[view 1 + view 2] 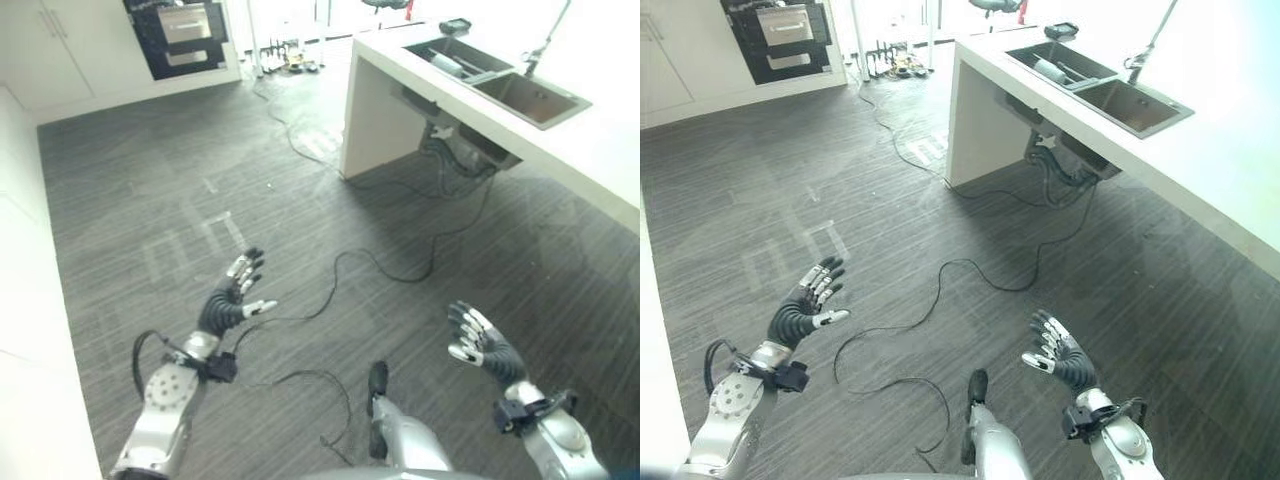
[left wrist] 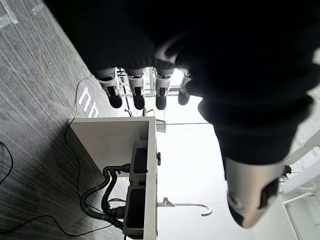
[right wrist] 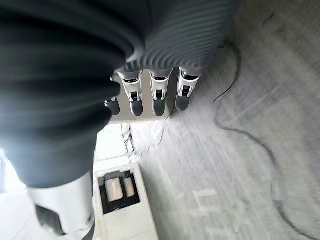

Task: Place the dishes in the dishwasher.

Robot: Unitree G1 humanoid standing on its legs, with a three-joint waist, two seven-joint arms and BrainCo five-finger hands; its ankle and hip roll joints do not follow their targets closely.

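Note:
My left hand [image 1: 232, 300] is held over the grey floor at the lower left, fingers spread and straight, holding nothing. My right hand [image 1: 482, 344] hovers at the lower right, also open and empty. In the wrist views the left fingers [image 2: 135, 92] and right fingers [image 3: 157, 97] stretch out straight. A white counter [image 1: 600, 150] runs along the upper right with a double sink [image 1: 530, 97]. A pale item [image 1: 1048, 68] lies in the far basin; I cannot make out what it is. A dark appliance [image 1: 180, 35] with a silvery front panel is set in the white cabinets at the far upper left.
Several black cables [image 1: 380, 265] trail across the wood-grain floor between my hands and the counter end [image 1: 375, 120]. Hoses hang under the sink [image 1: 455, 150]. A white wall or cabinet [image 1: 30, 330] borders my left side. Small clutter [image 1: 290, 60] lies by the far wall.

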